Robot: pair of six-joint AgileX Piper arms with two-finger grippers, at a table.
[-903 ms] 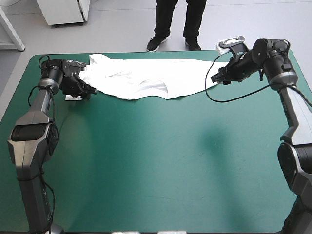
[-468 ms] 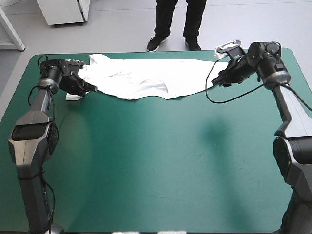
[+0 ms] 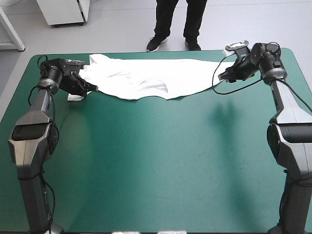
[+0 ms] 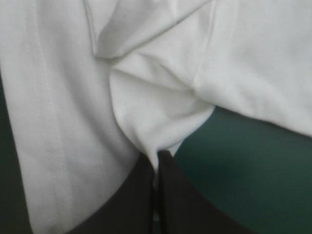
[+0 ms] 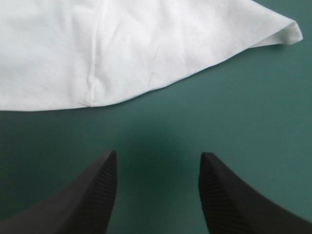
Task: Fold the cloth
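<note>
High view: a white short-sleeved cloth T-shirt (image 3: 146,78) lies spread along the far edge of the table (image 3: 156,165) with the teal-green cover. The left gripper (image 3: 91,88) is at its left end, and the right gripper (image 3: 222,77) is just beside its right end.

Left wrist view: the two black fingers (image 4: 141,195) are pressed together and pinch a fold of the T-shirt.

Right wrist view: the fingers stand apart over bare cover. The T-shirt's edge is ahead of them, not touching.
</note>
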